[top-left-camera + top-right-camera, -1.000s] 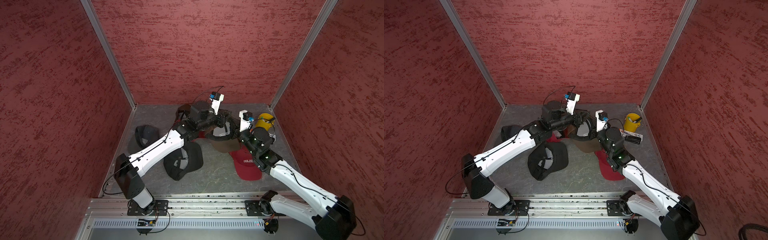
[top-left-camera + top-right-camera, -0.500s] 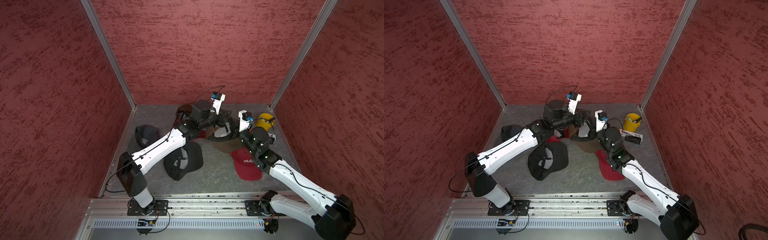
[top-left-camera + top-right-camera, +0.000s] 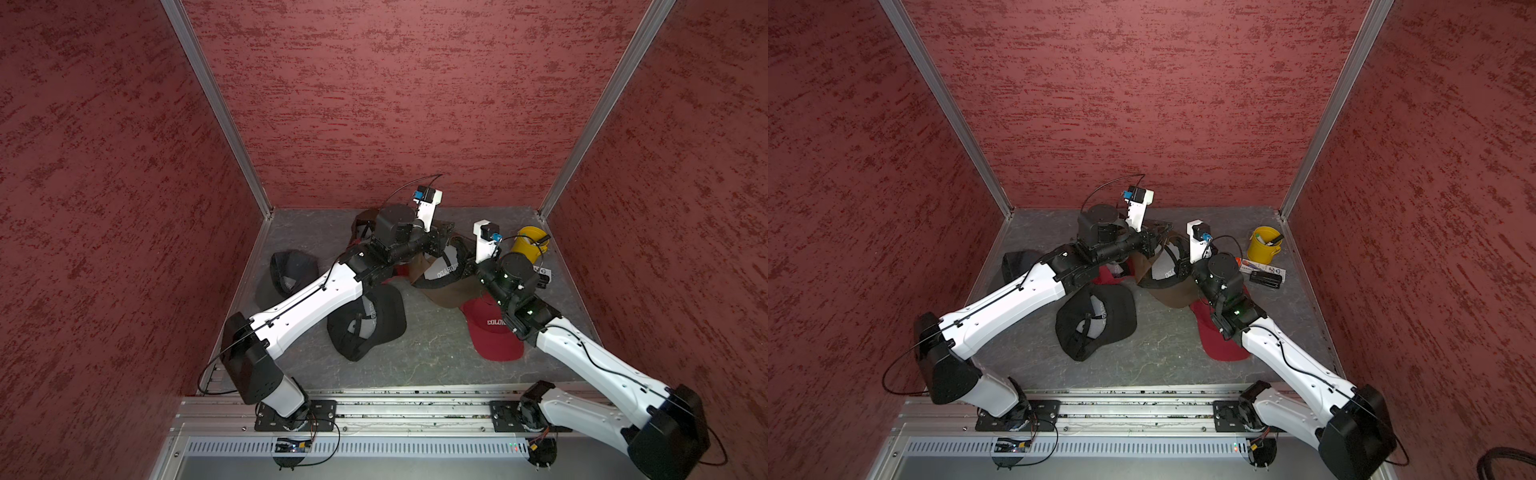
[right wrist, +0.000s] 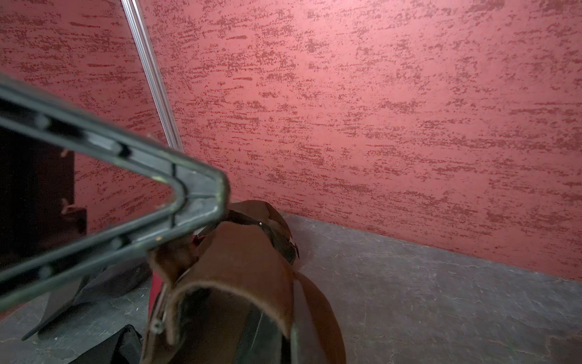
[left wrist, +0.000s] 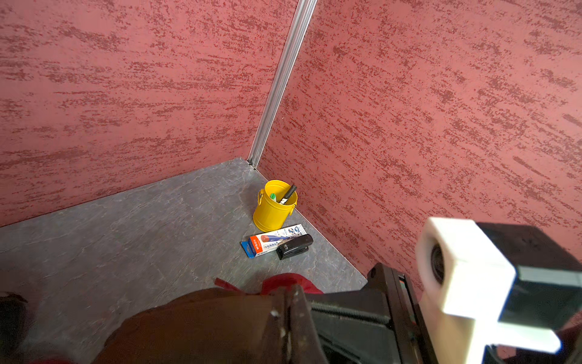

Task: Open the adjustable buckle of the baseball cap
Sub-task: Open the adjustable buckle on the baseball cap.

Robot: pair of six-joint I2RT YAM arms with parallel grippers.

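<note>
Left hand (image 5: pixel 288 299) has slid in and pinched the brown cap (image 3: pixel 440 296) in the air — right hand (image 3: pixel 1180 266) is clamped on it too. Soft, light fabric — we'd grab the strap (image 4: pixel 239 261) beside the buckle.

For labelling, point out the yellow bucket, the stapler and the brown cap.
yellow bucket (image 5: pixel 271 211), left wrist view, side wall
stapler (image 5: pixel 294 247), left wrist view, top
brown cap (image 3: pixel 442 296), a top view, brim
</note>
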